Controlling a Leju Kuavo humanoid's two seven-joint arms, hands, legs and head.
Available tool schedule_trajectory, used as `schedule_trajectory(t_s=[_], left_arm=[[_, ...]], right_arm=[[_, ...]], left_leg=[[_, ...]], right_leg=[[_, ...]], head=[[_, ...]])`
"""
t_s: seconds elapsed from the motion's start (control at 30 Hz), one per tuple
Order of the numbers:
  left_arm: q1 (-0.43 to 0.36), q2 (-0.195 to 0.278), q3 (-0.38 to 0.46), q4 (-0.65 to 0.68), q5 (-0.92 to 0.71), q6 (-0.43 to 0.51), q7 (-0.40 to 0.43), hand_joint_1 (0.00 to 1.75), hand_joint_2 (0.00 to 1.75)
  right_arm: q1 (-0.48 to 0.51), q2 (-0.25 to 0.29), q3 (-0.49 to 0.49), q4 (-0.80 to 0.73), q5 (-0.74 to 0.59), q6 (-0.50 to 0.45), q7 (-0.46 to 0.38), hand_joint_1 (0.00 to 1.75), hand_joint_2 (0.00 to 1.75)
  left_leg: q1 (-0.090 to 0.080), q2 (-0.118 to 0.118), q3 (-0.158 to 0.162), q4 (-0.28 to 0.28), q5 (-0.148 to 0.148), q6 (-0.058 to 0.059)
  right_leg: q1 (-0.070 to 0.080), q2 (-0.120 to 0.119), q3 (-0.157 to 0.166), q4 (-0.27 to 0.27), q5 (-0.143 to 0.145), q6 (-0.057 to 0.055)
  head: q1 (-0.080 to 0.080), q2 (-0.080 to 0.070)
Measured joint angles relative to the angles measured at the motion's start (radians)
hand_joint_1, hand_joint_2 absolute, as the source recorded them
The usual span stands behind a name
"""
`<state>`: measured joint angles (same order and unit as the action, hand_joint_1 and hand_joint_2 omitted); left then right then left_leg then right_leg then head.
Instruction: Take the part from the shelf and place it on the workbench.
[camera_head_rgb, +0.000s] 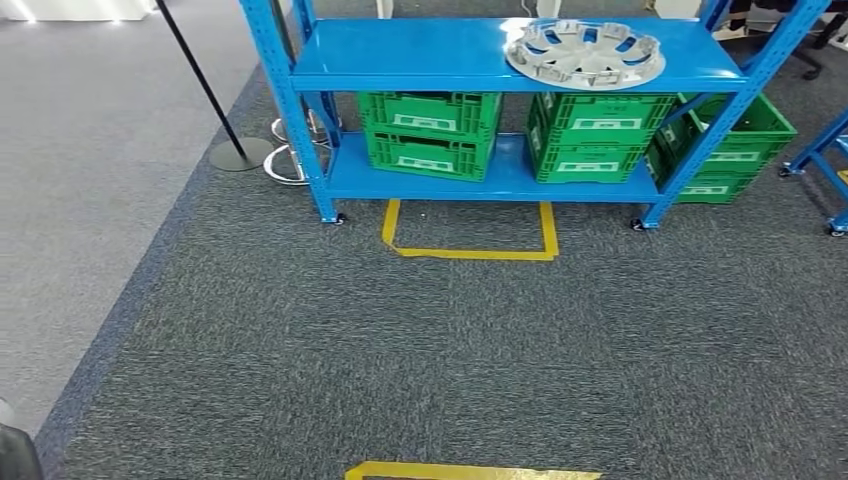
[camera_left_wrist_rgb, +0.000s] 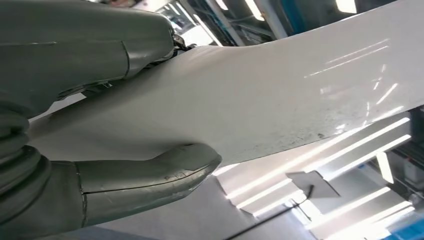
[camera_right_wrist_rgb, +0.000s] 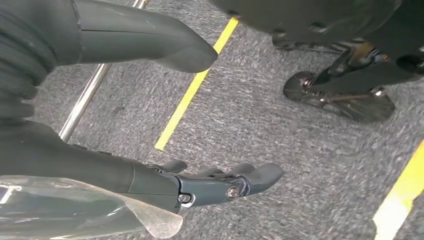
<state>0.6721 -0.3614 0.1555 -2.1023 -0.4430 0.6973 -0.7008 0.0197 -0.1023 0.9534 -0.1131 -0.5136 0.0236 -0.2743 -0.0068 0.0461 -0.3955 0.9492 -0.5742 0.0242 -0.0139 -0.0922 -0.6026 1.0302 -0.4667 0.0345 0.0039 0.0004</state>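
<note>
Down by the robot's sides: left robot hand (camera_left_wrist_rgb: 115, 125) holding a large glossy white piece, right robot hand (camera_right_wrist_rgb: 165, 120) empty, spread loosely above grey carpet (camera_head_rgb: 400, 350). Farther off, past the yellow tape square (camera_head_rgb: 470, 240), the blue shelf (camera_head_rgb: 440, 55); silver part (camera_head_rgb: 585, 52) lying untouched near the top board's right edge. Nothing done yet by this judgement: approach, grasp and carry to the workbench all remaining.

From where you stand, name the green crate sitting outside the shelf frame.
The rightmost green crate, angled beside the blue shelf's right leg; the other two sit squarely on the bottom shelf.
</note>
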Motion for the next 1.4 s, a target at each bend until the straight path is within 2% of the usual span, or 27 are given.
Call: schedule_trajectory(t_s=[0.03, 0.1, 0.17, 0.2, 0.23, 0.27, 0.33, 0.4, 0.47, 0.53, 0.63, 0.67, 0.7, 0.73, 0.77, 0.8, 0.87, 0.93, 1.0, 1.07, 1.13, 1.2, 1.23, 1.27, 1.3, 1.33, 1.4], left_arm=[[0.003, 0.000, 0.002, 0.000, 0.000, 0.001, 0.000, 1.75, 1.75], [0.006, -0.001, 0.005, 0.000, 0.000, 0.002, 0.000, 1.75, 1.75], [0.008, -0.001, 0.008, 0.000, 0.002, 0.002, 0.000, 1.75, 1.75], [0.009, -0.001, 0.011, 0.000, 0.005, 0.002, 0.000, 1.75, 1.75], [0.010, -0.001, 0.015, 0.000, 0.008, 0.002, 0.000, 1.75, 1.75], [0.011, -0.001, 0.021, 0.000, 0.013, 0.002, 0.000, 1.75, 1.75], [0.011, -0.001, 0.036, 0.000, 0.025, 0.003, 0.000, 1.75, 1.75], [0.012, 0.000, 0.052, 0.000, 0.035, 0.003, 0.000, 1.75, 1.75], [0.013, 0.000, 0.068, 0.000, 0.041, 0.003, 0.000, 1.75, 1.75], [0.014, 0.000, 0.085, -0.001, 0.045, 0.003, 0.000, 1.75, 1.75], [0.012, 0.000, 0.102, -0.001, 0.051, 0.003, 0.000, 1.75, 1.75], [0.011, 0.000, 0.106, -0.001, 0.051, 0.003, 0.000, 1.75, 1.75], [0.011, 0.000, 0.109, -0.001, 0.051, 0.003, 0.000, 1.75, 1.75], [0.011, 0.000, 0.112, -0.001, 0.050, 0.003, 0.000, 1.75, 1.75], [0.012, 0.000, 0.115, -0.002, 0.050, 0.003, 0.001, 1.75, 1.75], [0.012, 0.000, 0.117, -0.002, 0.048, 0.003, 0.001, 1.75, 1.75], [0.011, 0.000, 0.119, -0.003, 0.046, 0.003, 0.001, 1.75, 1.75], [0.011, 0.001, 0.121, -0.004, 0.045, 0.003, 0.002, 1.75, 1.75], [0.014, 0.001, 0.124, -0.006, 0.043, 0.003, 0.002, 1.75, 1.75], [0.014, 0.000, 0.126, -0.008, 0.041, 0.003, 0.002, 1.75, 1.75], [0.013, 0.000, 0.127, -0.009, 0.041, 0.004, 0.001, 1.75, 1.75], [0.013, -0.001, 0.127, -0.009, 0.041, 0.004, 0.001, 1.75, 1.75], [0.013, -0.001, 0.127, -0.009, 0.041, 0.004, 0.001, 1.75, 1.75], [0.013, -0.001, 0.128, -0.009, 0.041, 0.004, 0.001, 1.75, 1.75], [0.012, -0.001, 0.128, -0.009, 0.040, 0.004, 0.001, 1.75, 1.75], [0.011, -0.001, 0.128, -0.010, 0.039, 0.004, 0.001, 1.75, 1.75], [0.008, 0.000, 0.128, -0.014, 0.034, 0.004, 0.001, 1.75, 1.75]], right_arm=[[0.001, 0.000, 0.002, 0.000, 0.001, -0.001, 0.000, 0.00, 1.75], [0.005, 0.000, 0.006, 0.000, 0.004, -0.003, 0.001, 0.00, 1.75], [0.010, 0.000, 0.009, 0.000, 0.006, -0.004, 0.002, 0.00, 1.75], [0.012, 0.000, 0.011, 0.000, 0.007, -0.005, 0.003, 0.00, 1.75], [0.012, 0.000, 0.013, 0.000, 0.008, -0.006, 0.004, 0.00, 1.75], [0.012, 0.000, 0.015, 0.000, 0.009, -0.007, 0.005, 0.00, 1.75], [0.012, 0.000, 0.019, 0.000, 0.014, -0.007, 0.009, 0.00, 1.75], [0.013, 0.000, 0.024, 0.000, 0.017, -0.008, 0.012, 0.00, 1.75], [0.015, 0.001, 0.028, 0.000, 0.019, -0.008, 0.013, 0.00, 1.75], [0.015, 0.003, 0.031, 0.000, 0.021, -0.008, 0.013, 0.00, 1.75], [0.017, 0.004, 0.034, 0.000, 0.022, -0.008, 0.013, 0.00, 1.75], [0.018, 0.004, 0.035, 0.000, 0.023, -0.008, 0.012, 0.00, 1.75], [0.018, 0.004, 0.036, 0.000, 0.023, -0.008, 0.011, 0.00, 1.75], [0.017, 0.004, 0.036, 0.000, 0.023, -0.008, 0.010, 0.00, 1.75], [0.016, 0.004, 0.037, 0.000, 0.024, -0.008, 0.008, 0.00, 1.75], [0.014, 0.004, 0.037, 0.000, 0.024, -0.008, 0.007, 0.00, 1.75], [0.013, 0.004, 0.037, 0.000, 0.025, -0.008, 0.005, 0.00, 1.75], [0.013, 0.004, 0.037, 0.000, 0.025, -0.008, 0.004, 0.00, 1.75], [0.009, 0.004, 0.038, 0.000, 0.025, -0.008, 0.004, 0.00, 1.75], [0.006, 0.004, 0.039, 0.000, 0.025, -0.008, 0.003, 0.00, 1.75], [0.007, 0.004, 0.042, 0.000, 0.025, -0.007, 0.004, 0.00, 1.75], [0.011, 0.004, 0.044, 0.000, 0.025, -0.007, 0.006, 0.00, 1.75], [0.013, 0.004, 0.045, 0.000, 0.025, -0.007, 0.007, 0.00, 1.75], [0.014, 0.004, 0.045, 0.000, 0.025, -0.008, 0.009, 0.00, 1.75], [0.014, 0.004, 0.046, 0.000, 0.025, -0.008, 0.010, 0.00, 1.75], [0.014, 0.004, 0.046, 0.000, 0.025, -0.008, 0.010, 0.00, 1.75], [0.013, 0.004, 0.047, 0.000, 0.024, -0.009, 0.010, 0.00, 1.75]], left_leg=[[0.001, -0.007, -0.011, -0.002, 0.011, 0.008], [-0.001, -0.023, -0.032, -0.001, 0.031, 0.020], [-0.007, -0.042, -0.057, 0.006, 0.048, 0.024], [-0.009, -0.052, -0.069, 0.011, 0.054, 0.024], [-0.009, -0.063, -0.080, 0.016, 0.059, 0.023], [-0.010, -0.073, -0.089, 0.023, 0.063, 0.021], [-0.011, -0.091, -0.106, 0.040, 0.068, 0.017], [-0.011, -0.109, -0.122, 0.053, 0.073, 0.009], [-0.010, -0.127, -0.134, 0.059, 0.079, -0.002], [-0.011, -0.109, -0.152, 0.088, 0.057, -0.015], [-0.002, -0.065, -0.220, 0.253, -0.041, -0.034], [0.003, -0.060, -0.241, 0.311, -0.066, -0.039], [0.008, -0.057, -0.250, 0.342, -0.073, -0.043], [0.012, -0.055, -0.240, 0.334, -0.060, -0.046], [0.016, -0.049, -0.211, 0.286, -0.030, -0.047], [0.018, -0.034, -0.171, 0.211, 0.007, -0.047], [0.012, 0.006, -0.108, 0.087, 0.049, -0.040], [0.004, 0.020, -0.100, 0.054, 0.052, -0.028], [0.004, 0.002, -0.108, 0.047, 0.059, -0.012], [0.007, -0.016, -0.109, 0.036, 0.068, 0.005], [0.006, -0.034, -0.113, 0.033, 0.074, 0.015], [0.001, -0.056, -0.117, 0.035, 0.077, 0.018], [-0.001, -0.069, -0.118, 0.036, 0.077, 0.019], [-0.002, -0.082, -0.117, 0.039, 0.077, 0.019], [-0.003, -0.095, -0.117, 0.042, 0.076, 0.018], [-0.003, -0.107, -0.118, 0.045, 0.075, 0.017], [-0.004, -0.129, -0.129, 0.059, 0.073, 0.009]], right_leg=[[-0.001, 0.023, -0.011, 0.024, -0.024, 0.005], [-0.001, 0.073, -0.046, 0.132, -0.106, 0.008], [0.001, 0.088, -0.068, 0.241, -0.166, 0.005], [0.003, 0.090, -0.057, 0.251, -0.169, 0.003], [0.004, 0.092, -0.026, 0.221, -0.154, 0.000], [0.005, 0.102, 0.022, 0.155, -0.128, -0.003], [0.003, 0.143, 0.111, 0.014, -0.099, -0.011], [0.004, 0.166, 0.140, -0.043, -0.099, -0.015], [0.002, 0.144, 0.139, -0.044, -0.092, -0.020], [-0.002, 0.118, 0.136, -0.048, -0.083, -0.029], [-0.005, 0.077, 0.123, -0.049, -0.078, -0.035], [-0.005, 0.063, 0.120, -0.048, -0.078, -0.036], [-0.005, 0.049, 0.118, -0.048, -0.078, -0.035], [-0.005, 0.036, 0.118, -0.048, -0.078, -0.035], [-0.006, 0.025, 0.119, -0.048, -0.079, -0.034], [-0.006, 0.015, 0.122, -0.048, -0.080, -0.031], [-0.004, -0.002, 0.128, -0.047, -0.083, -0.021], [-0.001, -0.020, 0.133, -0.045, -0.082, -0.007], [-0.002, -0.028, 0.135, -0.046, -0.084, 0.006], [-0.005, 0.017, 0.117, -0.007, -0.117, 0.012], [-0.006, 0.074, 0.058, 0.119, -0.184, 0.012], [-0.005, 0.089, -0.001, 0.241, -0.221, 0.010], [-0.005, 0.091, -0.010, 0.252, -0.209, 0.008], [-0.005, 0.093, 0.001, 0.221, -0.178, 0.007], [-0.005, 0.100, 0.026, 0.159, -0.135, 0.005], [-0.007, 0.120, 0.054, 0.093, -0.101, 0.003], [-0.011, 0.160, 0.093, -0.002, -0.075, 0.002]], head=[[0.002, 0.000], [0.006, 0.000], [0.008, 0.000], [0.008, 0.000], [0.008, 0.000], [0.008, 0.000], [0.007, 0.000], [0.006, 0.000], [0.006, 0.000], [0.001, 0.000], [-0.008, 0.000], [-0.008, 0.000], [-0.008, 0.000], [-0.009, 0.000], [-0.009, 0.000], [-0.009, 0.000], [-0.009, 0.000], [-0.008, 0.000], [-0.008, 0.000], [-0.004, 0.000], [0.000, 0.000], [0.000, 0.000], [0.000, 0.000], [0.000, 0.000], [0.000, 0.000], [0.000, 0.000], [-0.001, 0.000]])
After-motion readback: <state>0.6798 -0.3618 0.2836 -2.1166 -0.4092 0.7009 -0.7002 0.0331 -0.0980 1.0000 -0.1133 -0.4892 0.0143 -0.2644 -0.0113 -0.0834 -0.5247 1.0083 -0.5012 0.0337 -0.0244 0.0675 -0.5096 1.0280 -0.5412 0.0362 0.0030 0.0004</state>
